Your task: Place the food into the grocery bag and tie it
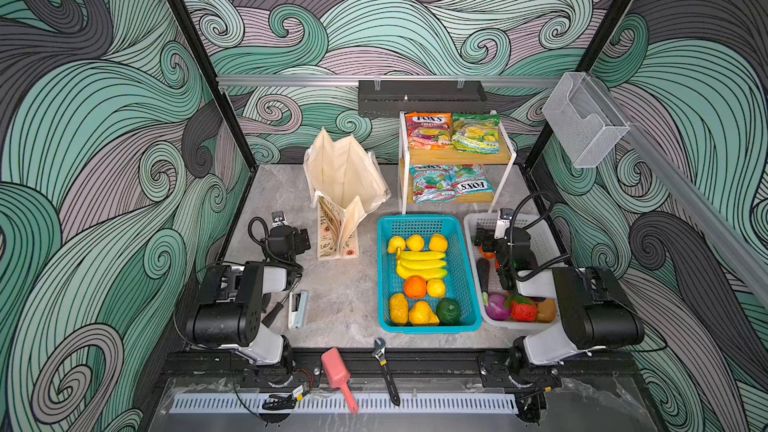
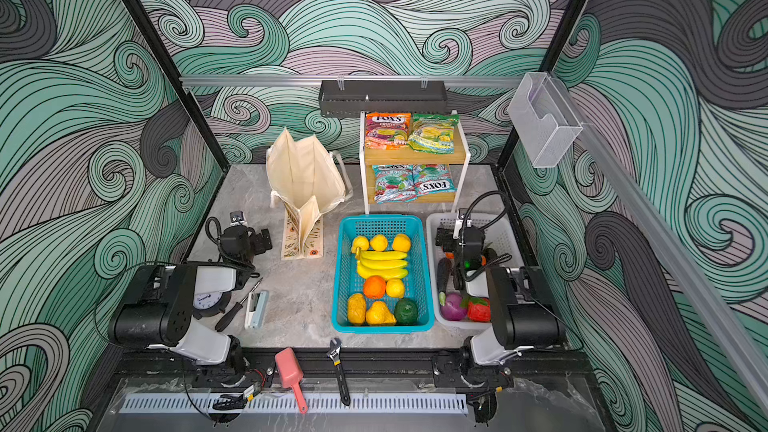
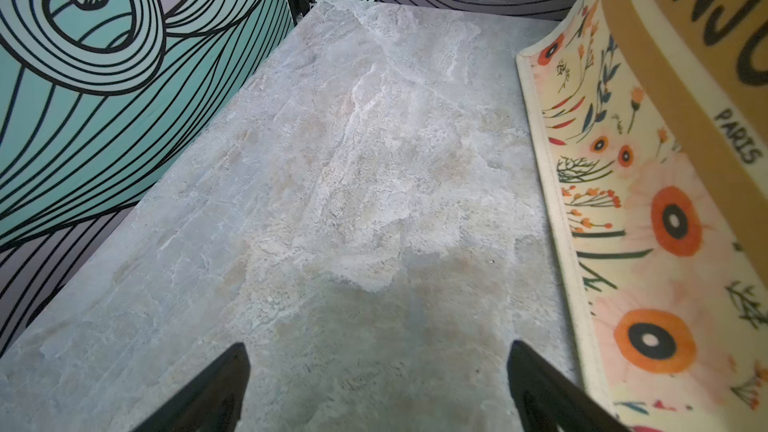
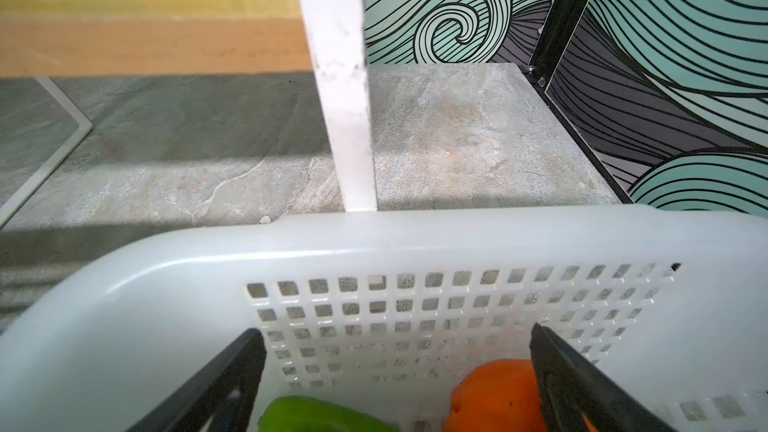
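Over the white basket (image 4: 374, 243) the right gripper (image 4: 395, 332) is held spread and empty (likewise the left gripper (image 3: 378, 346), beside the grocery bag (image 1: 345, 176)); the orange fruit (image 1: 414, 287) should be taken from above.

Black-white arms (image 1: 232, 305), black cables (image 1: 546, 265), perhaps green light (image 1: 514, 261)

Staged robot lab cell: wave-print panel walls (image 1: 415, 14) on black frame posts (image 1: 190, 35), aluminium rail (image 1: 291, 81)

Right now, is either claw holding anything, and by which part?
Nothing is held. The left gripper is open over bare tabletop; the right gripper is open over the white basket.
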